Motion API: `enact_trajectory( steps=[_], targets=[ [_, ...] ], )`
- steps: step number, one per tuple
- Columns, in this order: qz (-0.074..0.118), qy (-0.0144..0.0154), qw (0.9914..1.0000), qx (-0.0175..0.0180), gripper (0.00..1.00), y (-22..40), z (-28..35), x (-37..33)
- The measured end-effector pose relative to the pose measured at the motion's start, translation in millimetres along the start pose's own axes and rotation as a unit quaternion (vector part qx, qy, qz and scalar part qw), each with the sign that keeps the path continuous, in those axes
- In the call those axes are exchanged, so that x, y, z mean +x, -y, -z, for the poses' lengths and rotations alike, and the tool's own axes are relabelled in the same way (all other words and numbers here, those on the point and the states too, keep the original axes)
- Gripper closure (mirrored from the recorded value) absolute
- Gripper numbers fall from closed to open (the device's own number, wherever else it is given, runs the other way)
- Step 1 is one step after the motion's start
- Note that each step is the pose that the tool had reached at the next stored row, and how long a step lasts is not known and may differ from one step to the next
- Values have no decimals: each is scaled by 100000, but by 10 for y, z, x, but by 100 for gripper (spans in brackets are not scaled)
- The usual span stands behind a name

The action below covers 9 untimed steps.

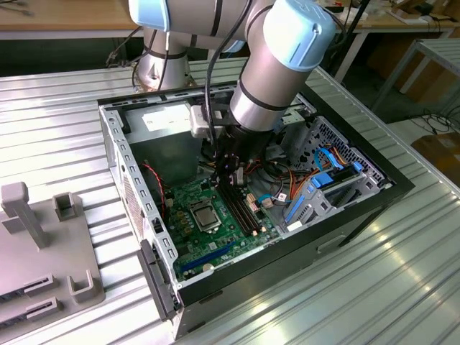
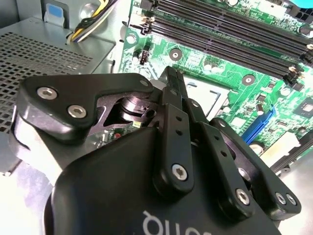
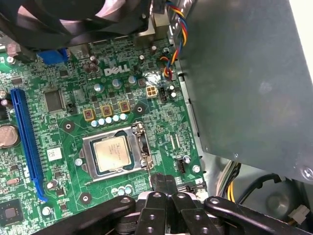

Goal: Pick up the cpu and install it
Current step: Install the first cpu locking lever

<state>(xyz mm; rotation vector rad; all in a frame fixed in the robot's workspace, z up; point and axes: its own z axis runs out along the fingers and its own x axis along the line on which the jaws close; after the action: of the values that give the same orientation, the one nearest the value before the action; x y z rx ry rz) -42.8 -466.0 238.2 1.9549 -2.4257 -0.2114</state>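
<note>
Inside the open computer case (image 1: 115, 154), which lies on the ribbed metal surface (image 1: 57, 129), the cpu (image 3: 112, 152) sits flat in its socket on the green board (image 3: 63, 73), framed by the metal bracket (image 3: 144, 152) around it. From how squarely it lies, it looks already seated. Over the board, the tool (image 3: 164, 183) hangs just beside the socket with its fingers (image 3: 157, 182) pressed together and nothing between them; it does not touch the chip. As a thing to handle, the cpu looks light, thin and rigid, with a smooth metal face that would likely slip under a flat pinch. Its underside contacts are probably delicate, so any tilt or drag across the socket risks damage. The safest hold would be on two opposite edges, kept level, though the bracket leaves little room there for fingertips. Beside the socket run the long black memory slots (image 2: 230, 34).
</note>
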Motion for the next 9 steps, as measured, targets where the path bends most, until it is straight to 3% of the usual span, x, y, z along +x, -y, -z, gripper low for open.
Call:
enact_trajectory(
  steps=[3, 9],
  targets=[
    [611, -29, 99998, 257, 89, -15, 0, 5],
    [1481, -35, 99976, 1598, 89, -44, 32, 8]
  ],
)
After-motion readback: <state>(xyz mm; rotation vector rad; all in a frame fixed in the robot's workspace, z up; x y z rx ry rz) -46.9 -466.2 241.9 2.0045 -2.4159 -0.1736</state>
